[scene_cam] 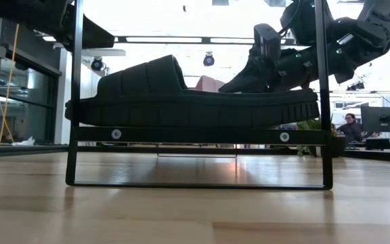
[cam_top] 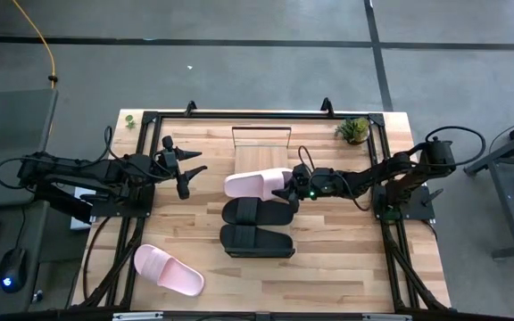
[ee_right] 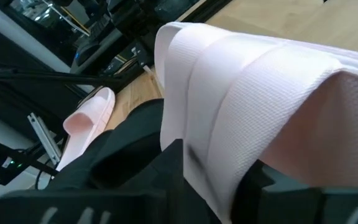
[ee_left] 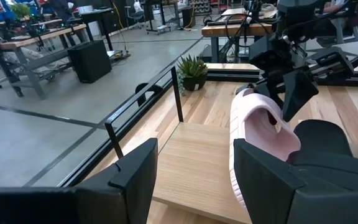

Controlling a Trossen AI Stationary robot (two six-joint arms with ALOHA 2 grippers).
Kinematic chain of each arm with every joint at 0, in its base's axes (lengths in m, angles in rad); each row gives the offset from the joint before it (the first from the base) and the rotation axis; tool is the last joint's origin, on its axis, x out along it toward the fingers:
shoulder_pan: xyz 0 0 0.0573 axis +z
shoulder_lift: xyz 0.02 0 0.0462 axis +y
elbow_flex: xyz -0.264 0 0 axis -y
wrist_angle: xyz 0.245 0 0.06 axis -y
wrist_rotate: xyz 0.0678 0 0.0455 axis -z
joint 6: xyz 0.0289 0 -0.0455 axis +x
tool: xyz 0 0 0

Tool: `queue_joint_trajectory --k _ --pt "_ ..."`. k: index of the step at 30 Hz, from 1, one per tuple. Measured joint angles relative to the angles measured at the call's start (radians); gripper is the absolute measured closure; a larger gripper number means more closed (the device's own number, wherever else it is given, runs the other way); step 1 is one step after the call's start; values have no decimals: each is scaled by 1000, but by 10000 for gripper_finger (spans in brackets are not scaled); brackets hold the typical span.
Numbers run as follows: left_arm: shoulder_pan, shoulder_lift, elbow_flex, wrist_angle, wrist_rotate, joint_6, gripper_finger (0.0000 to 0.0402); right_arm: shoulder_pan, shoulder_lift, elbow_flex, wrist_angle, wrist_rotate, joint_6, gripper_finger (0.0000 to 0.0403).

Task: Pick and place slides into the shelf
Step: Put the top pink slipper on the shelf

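A pale pink slide (cam_top: 255, 184) lay on the shelf (cam_top: 261, 152) near the desk's far edge, the right tool (cam_top: 289, 189) at its strap, fingers either side; whether it gripped could not be told. Two black slides (cam_top: 257, 226) sat on the shelf too, another pink slide (cam_top: 168, 269) (likely next) near the front-left corner. The left tool (cam_top: 184, 169) waited, fingers apart.

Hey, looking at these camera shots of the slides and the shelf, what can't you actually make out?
- Right tool grip: the high view is too small and the pink slide fills the right wrist view, so whether it is gripped or released is unclear.
- Shelf: its near half is mostly hidden under that pink slide and the black ones in the high view.
- Second pink slide: absent from the low view, where a black slide blocks the scene.
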Motion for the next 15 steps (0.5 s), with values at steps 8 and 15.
queue_joint_trajectory --k 8,15 --pt "0 0 0 0 0 0 208 -8 0 2 2 -53 25 282" --pt "0 0 0 0 0 0 208 -31 -1 4 -49 -56 25 276"
